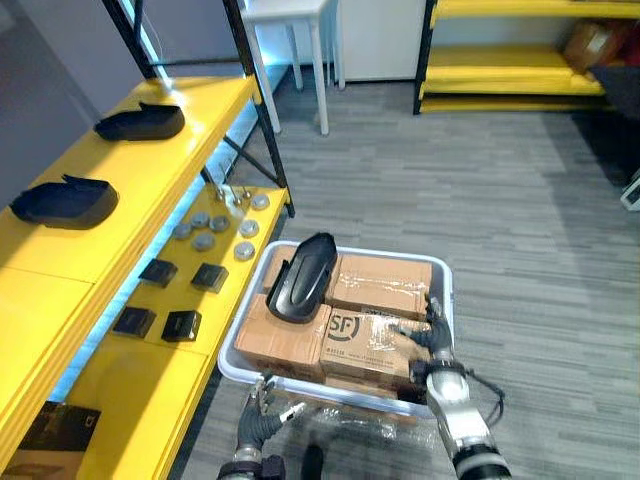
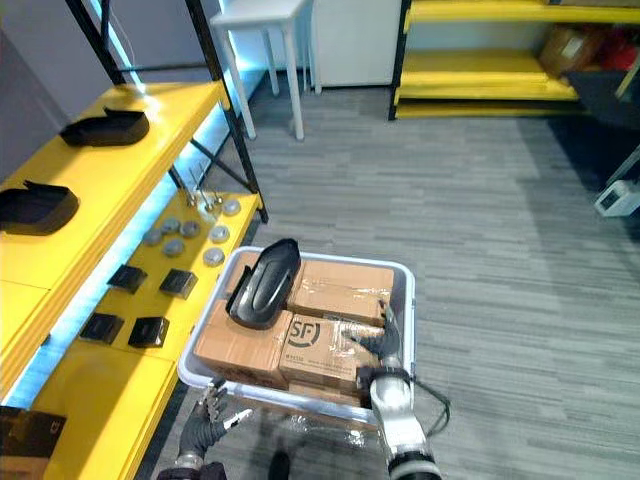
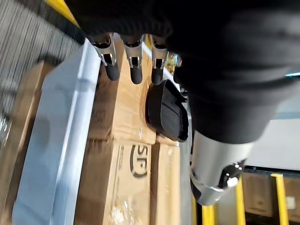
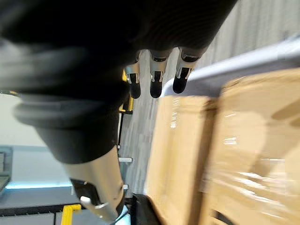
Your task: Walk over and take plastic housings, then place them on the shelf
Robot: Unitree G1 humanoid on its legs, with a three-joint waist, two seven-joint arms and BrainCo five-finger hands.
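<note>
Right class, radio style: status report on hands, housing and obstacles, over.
Left hand open at near rim of bin; right hand open over the cardboard boxes. Plastic housing lies on the boxes, unheld. Nothing on top of it.

Right between the left hand (image 1: 258,415) and the right hand (image 1: 432,335) there's a pale grey bin (image 1: 443,272) packed with taped cardboard boxes (image 1: 380,285), and the right hand is hovering above one of them. Off to the left of the left hand and a bit further out you've got some small black square parts (image 1: 209,277), then a bunch of round grey discs (image 1: 213,232) past those. Well beyond both hands stands a white table (image 1: 285,10) on grey carpet (image 1: 520,200).
</note>
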